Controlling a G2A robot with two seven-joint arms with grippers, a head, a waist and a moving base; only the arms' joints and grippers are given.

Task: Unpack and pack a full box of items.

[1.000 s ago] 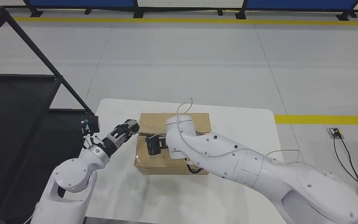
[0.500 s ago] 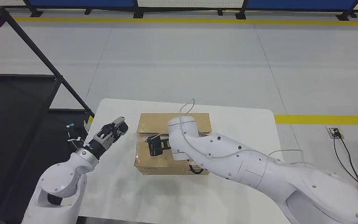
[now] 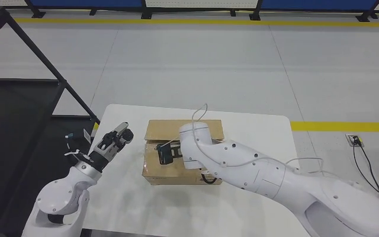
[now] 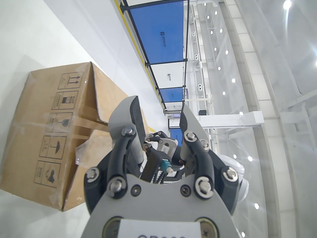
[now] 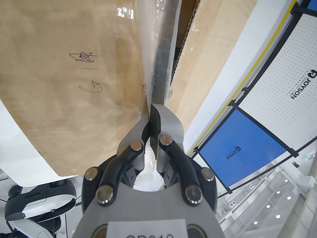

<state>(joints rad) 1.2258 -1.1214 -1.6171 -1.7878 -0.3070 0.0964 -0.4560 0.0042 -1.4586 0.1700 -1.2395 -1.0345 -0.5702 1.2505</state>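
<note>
Facing one box [image 3: 161, 128], two claws [image 4: 159, 105] [image 5: 151, 108]

Glossy white arms [image 3: 260, 175]; grey left hand [image 4: 159, 111], black links, silver screws.

Cardboard box [image 4: 37, 115]: the side wall carries a column of five printed handling pictograms [image 4: 58, 130], the uppermost a pair of upward arrows. The top flap [image 5: 62, 13] carries pen marks [image 5: 85, 58]: a scribble, a dash and one looped character. The blue panel [image 5: 237, 154] and the white perforated panel [image 5: 279, 80] each carry a logo with one word. The white label [image 4: 158, 229] on the left tool [image 4: 159, 105] and the second label [image 5: 146, 229] on the right tool [image 5: 149, 112] are cut off and not legible.
</note>
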